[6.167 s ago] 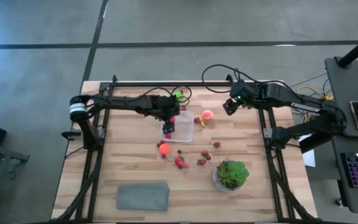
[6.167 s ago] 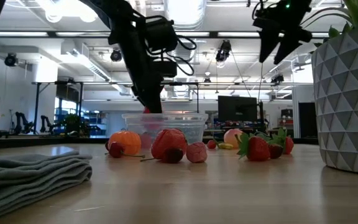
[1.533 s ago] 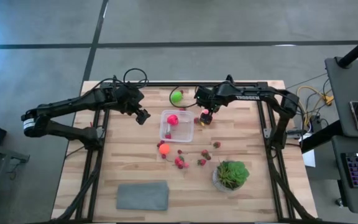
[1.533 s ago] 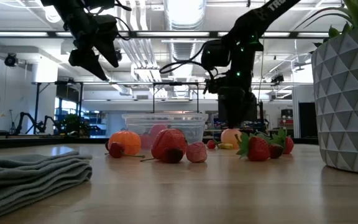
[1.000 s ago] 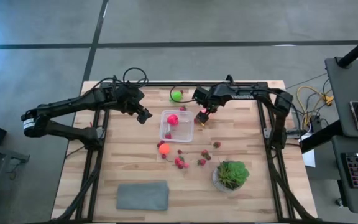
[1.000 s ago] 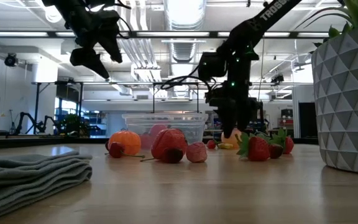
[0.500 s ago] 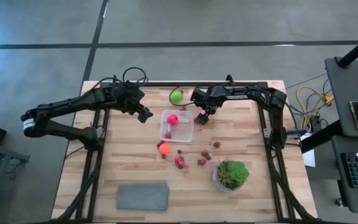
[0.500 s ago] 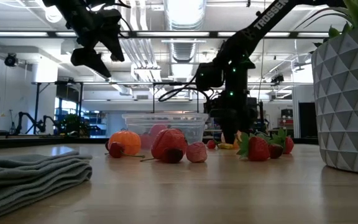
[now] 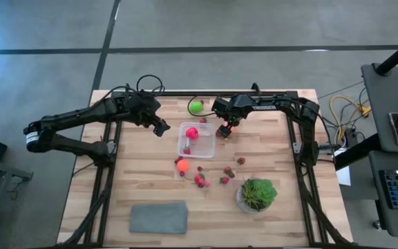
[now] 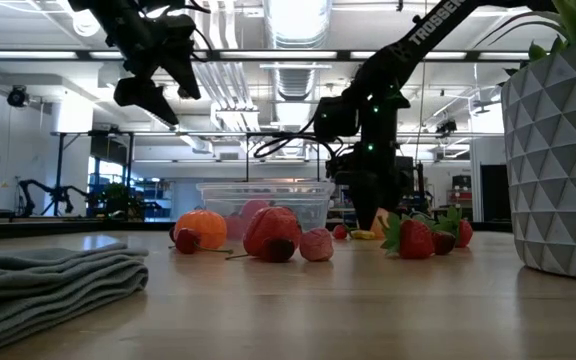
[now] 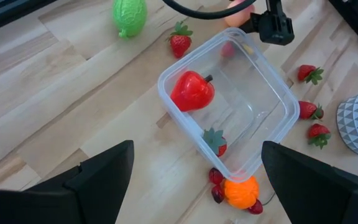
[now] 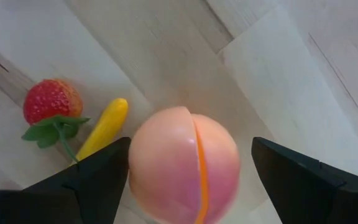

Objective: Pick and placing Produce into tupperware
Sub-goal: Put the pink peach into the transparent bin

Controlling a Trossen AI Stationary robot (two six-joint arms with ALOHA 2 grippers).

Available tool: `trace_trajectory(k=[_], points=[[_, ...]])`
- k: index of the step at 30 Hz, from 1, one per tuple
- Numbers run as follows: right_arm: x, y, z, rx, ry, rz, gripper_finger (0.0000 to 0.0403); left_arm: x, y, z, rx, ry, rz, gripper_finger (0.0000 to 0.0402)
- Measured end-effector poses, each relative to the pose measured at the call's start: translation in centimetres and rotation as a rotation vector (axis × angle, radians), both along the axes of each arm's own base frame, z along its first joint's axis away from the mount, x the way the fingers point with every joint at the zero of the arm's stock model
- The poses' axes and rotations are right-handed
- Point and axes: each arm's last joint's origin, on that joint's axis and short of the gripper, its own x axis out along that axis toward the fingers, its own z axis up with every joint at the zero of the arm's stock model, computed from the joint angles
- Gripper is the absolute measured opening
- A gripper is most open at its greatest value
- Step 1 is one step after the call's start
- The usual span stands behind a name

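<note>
right fingers [image 12: 185,180]: spread, lowered around pink-peach fruit [image 12: 184,163] | left fingers [image 11: 191,180]: spread, raised beside tupperware [image 11: 229,106]

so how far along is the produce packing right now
Done: the tupperware holds a red fruit and a small strawberry. In hand: the right end effector is open, straddling the pink-peach fruit beside the box, not gripping it. The left end effector hovers open to the box's left. Left: the lime-green fruit, the orange fruit and several strawberries on the table.
</note>
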Motion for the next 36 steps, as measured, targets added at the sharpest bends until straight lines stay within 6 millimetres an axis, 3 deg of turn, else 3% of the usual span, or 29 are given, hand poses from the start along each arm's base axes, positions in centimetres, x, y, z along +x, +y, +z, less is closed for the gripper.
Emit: trace_trajectory(k=[10,20,30,36], points=[[0.0,0.0,0.0,0.001,0.001,-0.005,0.0322,0.0,0.0,0.0,0.004,0.002,-0.004,0.0338],[0.0,0.0,0.0,-0.007,-0.003,-0.005,0.0230,0.0,0.0,0.0,0.005,0.003,-0.006,0.0338],[-0.1,0.1,0.3,0.023,0.017,-0.004,0.0246,0.0,0.0,0.0,0.006,0.004,-0.007,0.0338],[0.3,0.3,2.4,0.020,-0.029,0.003,0.0232,0.0,0.0,0.0,0.006,0.004,-0.007,0.0338]])
